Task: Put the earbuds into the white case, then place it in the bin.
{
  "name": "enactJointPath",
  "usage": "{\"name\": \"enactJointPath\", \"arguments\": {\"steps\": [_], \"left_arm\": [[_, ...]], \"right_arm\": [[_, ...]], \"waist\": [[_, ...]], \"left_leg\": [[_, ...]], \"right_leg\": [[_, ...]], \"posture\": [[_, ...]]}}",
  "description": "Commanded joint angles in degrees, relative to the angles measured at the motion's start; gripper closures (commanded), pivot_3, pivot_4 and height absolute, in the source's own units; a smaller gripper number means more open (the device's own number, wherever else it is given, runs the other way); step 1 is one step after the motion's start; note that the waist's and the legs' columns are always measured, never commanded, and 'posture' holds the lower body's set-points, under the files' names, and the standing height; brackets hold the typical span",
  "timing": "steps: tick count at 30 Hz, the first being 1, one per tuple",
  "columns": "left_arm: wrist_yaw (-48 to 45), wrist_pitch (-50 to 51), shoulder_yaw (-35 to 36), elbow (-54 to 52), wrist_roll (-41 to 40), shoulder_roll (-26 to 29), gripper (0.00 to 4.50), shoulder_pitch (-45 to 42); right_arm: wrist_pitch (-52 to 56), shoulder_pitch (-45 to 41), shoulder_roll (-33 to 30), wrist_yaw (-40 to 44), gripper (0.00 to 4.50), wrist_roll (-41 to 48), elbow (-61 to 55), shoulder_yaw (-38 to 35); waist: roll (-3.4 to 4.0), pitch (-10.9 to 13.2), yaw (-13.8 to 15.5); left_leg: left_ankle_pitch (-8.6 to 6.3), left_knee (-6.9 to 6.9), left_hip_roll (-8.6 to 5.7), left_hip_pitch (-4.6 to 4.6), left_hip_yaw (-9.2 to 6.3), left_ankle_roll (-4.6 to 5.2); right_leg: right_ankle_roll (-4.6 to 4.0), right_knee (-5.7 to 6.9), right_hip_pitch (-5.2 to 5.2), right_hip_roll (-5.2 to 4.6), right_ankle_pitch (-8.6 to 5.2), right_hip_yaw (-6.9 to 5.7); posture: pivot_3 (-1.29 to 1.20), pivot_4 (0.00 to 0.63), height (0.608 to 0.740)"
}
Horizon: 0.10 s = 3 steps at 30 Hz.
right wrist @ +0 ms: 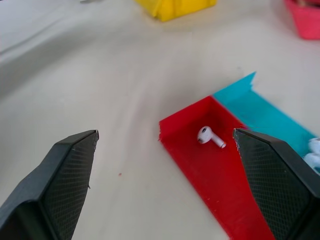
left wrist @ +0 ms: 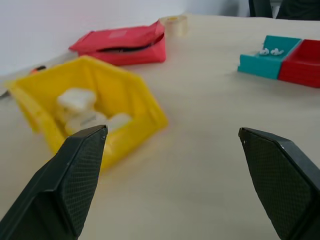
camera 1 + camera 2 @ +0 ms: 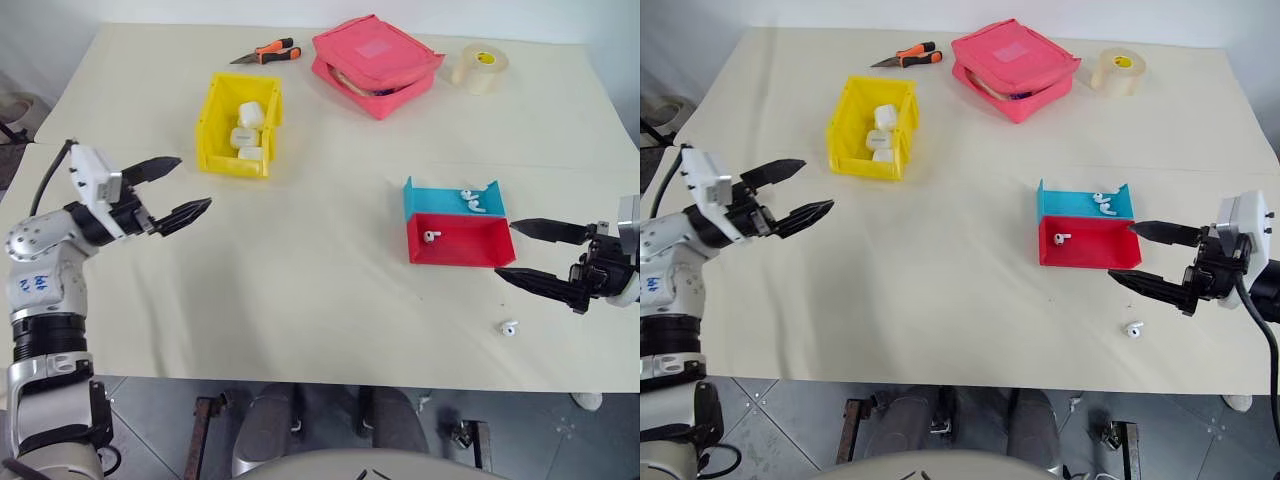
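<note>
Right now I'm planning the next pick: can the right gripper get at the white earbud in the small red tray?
Probably yes: the right gripper is open beside the red tray, nothing covering the earbud.

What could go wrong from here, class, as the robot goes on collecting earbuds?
1. A tiny glossy white earbud lies loose on the cream table near its front edge, outside both trays; a nudge from the open right end effector might roll it off.
2. The lone earbud in the small red plastic tray is tiny against the wide fingers, so a pinch could miss or shove the light tray.
</note>
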Motion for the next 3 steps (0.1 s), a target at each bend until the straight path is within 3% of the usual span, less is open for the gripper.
{"name": "enactJointPath", "arguments": {"steps": [1,3], "left_arm": [[-1.7,3.0,1.1,-6.6,-3.3,1.2,0.02,2.9],[-1.4,3.7,1.1,-9.0,-3.9,0.5,0.02,4.2]], "right_arm": [[-1.8,-1.3,0.2,1.4,0.00,0.3,1.0,0.2],[-2.0,-2.0,0.3,1.5,0.00,0.2,1.5,0.7]], "waist": [[0.00,0.0,-0.1],[0.00,0.0,-0.1]], "left_leg": [[0.00,-0.01,0.00,0.00,-0.01,0.00],[0.00,0.00,0.02,0.00,-0.02,-0.01]], "right_leg": [[0.00,0.01,0.00,-0.01,0.00,0.00],[0.00,0.01,0.00,0.00,0.00,-0.01]], "posture": [[0.00,0.150,0.740],[0.00,0.150,0.740]]}}
